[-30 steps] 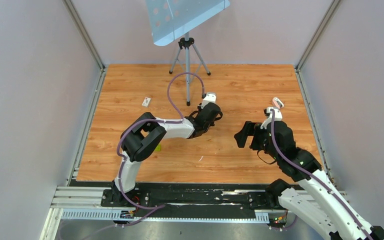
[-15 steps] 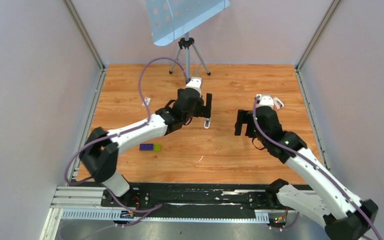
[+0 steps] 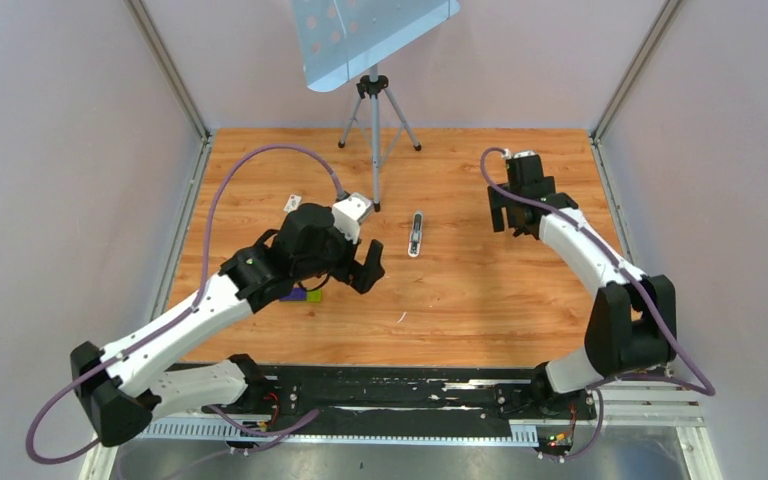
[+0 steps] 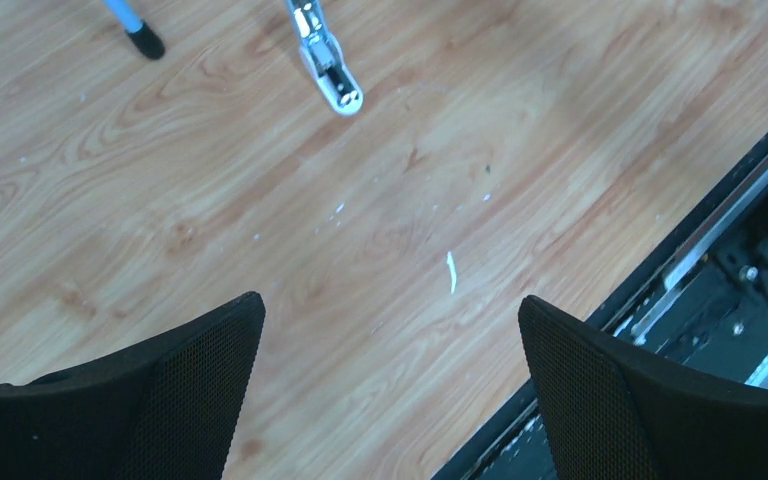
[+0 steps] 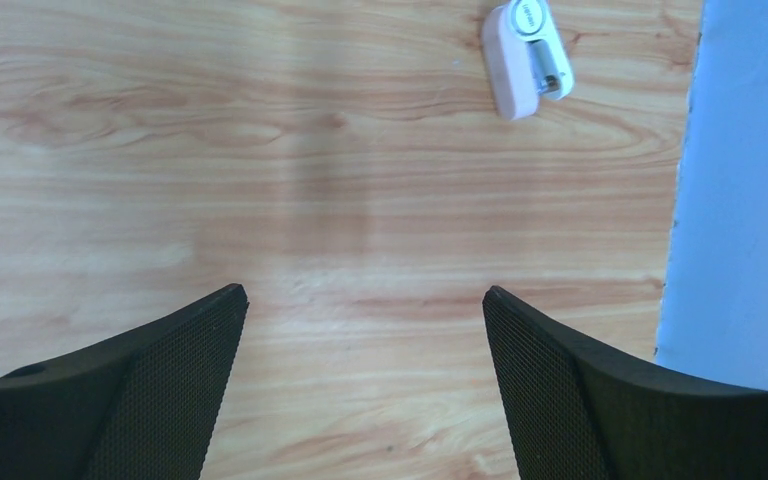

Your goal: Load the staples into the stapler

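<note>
The stapler (image 3: 416,234) lies free on the wooden table's middle, elongated and silvery with a whitish rounded end (image 4: 325,60). My left gripper (image 3: 360,262) hovers to its near left, open and empty (image 4: 390,305). My right gripper (image 3: 517,215) is stretched to the far right, open and empty (image 5: 362,292). In the right wrist view a short pale pink piece with a silver part (image 5: 527,58) lies by the right wall. I cannot make out the staples. A thin white sliver (image 4: 450,271) lies near the front edge.
A purple-and-green block (image 3: 305,294) peeks out under my left arm. A small white card (image 3: 292,203) lies at the far left. A tripod (image 3: 375,130) holding a tilted blue panel stands at the back, one foot (image 4: 146,40) near the stapler. The black base rail (image 3: 400,385) runs along the front.
My left gripper opened, let go of the stapler and drew back to the near left. My right arm swung away toward the far right of the table.
</note>
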### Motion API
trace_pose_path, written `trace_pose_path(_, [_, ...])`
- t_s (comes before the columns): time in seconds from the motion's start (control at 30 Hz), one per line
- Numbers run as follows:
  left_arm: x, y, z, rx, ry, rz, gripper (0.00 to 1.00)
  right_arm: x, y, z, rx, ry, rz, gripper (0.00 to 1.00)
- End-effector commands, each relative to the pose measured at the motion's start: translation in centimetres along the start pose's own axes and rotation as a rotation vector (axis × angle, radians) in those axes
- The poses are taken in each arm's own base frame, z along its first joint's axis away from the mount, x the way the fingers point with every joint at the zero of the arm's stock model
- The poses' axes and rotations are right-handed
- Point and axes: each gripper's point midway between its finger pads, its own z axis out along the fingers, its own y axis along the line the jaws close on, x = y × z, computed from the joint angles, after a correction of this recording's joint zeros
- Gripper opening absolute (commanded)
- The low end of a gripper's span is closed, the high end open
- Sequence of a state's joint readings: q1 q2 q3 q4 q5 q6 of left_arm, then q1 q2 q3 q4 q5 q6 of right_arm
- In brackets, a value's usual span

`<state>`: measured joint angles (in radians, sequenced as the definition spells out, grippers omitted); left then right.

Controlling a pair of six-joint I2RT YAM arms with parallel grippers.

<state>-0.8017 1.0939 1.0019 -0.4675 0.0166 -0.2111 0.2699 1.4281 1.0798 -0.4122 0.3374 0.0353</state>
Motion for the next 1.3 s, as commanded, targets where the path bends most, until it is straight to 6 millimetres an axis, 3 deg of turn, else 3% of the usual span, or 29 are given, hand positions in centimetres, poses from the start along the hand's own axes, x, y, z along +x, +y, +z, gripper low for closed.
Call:
trace_pose_path(0.0, [2.9,1.3,-2.7,-0.030,0.036,0.109,1.00,-1.6,-3.0,2.7,-0.023,0.019,-0.065,0.91])
trace_pose_path(0.17, [2.3,3.5,-4.3,-0.131,-0.108,0.141,1.00,-1.5,-5.7,6.6,-0.067,0.091,-0.070,0.90])
trace_pose_path(0.33, [1.5,5.7,-6.7,-0.255,-0.190,0.153,1.00,0.1,-8.1,9.9,-0.112,0.175,-0.060,0.89])
trace_pose_path(0.77, [1.5,7.4,-7.2,-0.350,-0.192,0.182,1.00,1.8,-10.2,16.4,-0.192,0.277,-0.066,0.95])
trace_pose_path(0.93, [1.4,7.7,-7.0,-0.374,-0.180,0.182,1.00,2.0,-9.6,17.4,-0.238,0.289,-0.065,0.90])
trace_pose_path(1.27, [1.2,8.3,-7.4,-0.411,-0.194,0.169,0.98,1.6,-9.0,16.6,-0.268,0.301,-0.029,0.58])
